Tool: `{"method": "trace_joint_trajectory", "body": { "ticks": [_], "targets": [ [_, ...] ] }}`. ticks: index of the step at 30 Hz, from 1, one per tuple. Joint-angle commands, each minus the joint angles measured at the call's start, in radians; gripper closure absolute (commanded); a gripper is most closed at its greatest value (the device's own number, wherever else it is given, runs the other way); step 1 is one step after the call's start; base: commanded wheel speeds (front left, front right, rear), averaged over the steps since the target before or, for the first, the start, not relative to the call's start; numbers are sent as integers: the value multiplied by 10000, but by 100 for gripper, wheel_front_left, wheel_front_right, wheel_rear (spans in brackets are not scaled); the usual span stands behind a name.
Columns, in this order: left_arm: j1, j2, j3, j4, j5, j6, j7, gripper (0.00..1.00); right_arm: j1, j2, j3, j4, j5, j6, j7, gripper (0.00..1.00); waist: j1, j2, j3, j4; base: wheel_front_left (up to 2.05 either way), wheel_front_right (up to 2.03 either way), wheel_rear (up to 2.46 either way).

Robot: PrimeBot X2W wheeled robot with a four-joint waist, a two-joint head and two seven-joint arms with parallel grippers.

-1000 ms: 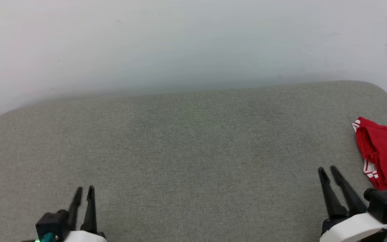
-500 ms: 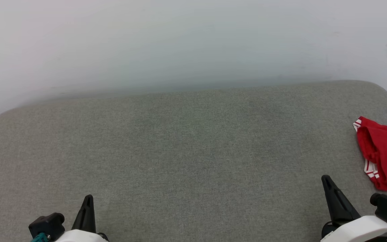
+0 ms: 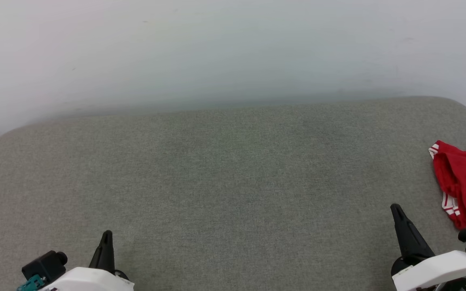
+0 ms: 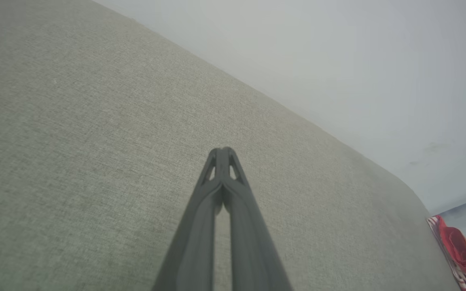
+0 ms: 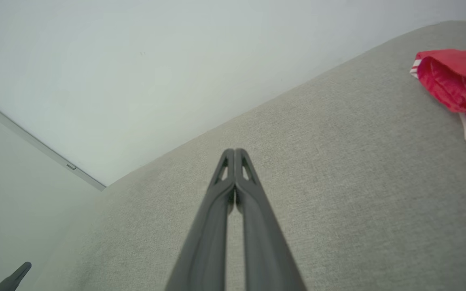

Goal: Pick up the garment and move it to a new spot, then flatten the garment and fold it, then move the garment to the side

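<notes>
Head view, folded red garment (image 3: 465, 182), grey cushion (image 3: 233, 182)

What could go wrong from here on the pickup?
1. The garment lies folded at the right end of the grey surface, partly out of the head view; a nudge might push it off.
2. The right gripper and left gripper are both shut; reaching in without opening would likely shove the cloth, not grasp it.
</notes>
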Motion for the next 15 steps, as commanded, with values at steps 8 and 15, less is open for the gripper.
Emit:
{"method": "trace_joint_trajectory", "body": {
  "ticks": [8,15],
  "targets": [
    [-501,-177,348,-39,-1181,-292,329,100,-460,38,-124,171,1428,1,98,100,-1,0,28,47,0,0,0],
    [-623,-335,546,23,-1970,-474,558,100,-608,69,-198,354,2372,0,162,100,-1,0,50,85,0,0,0]
  ]
}}
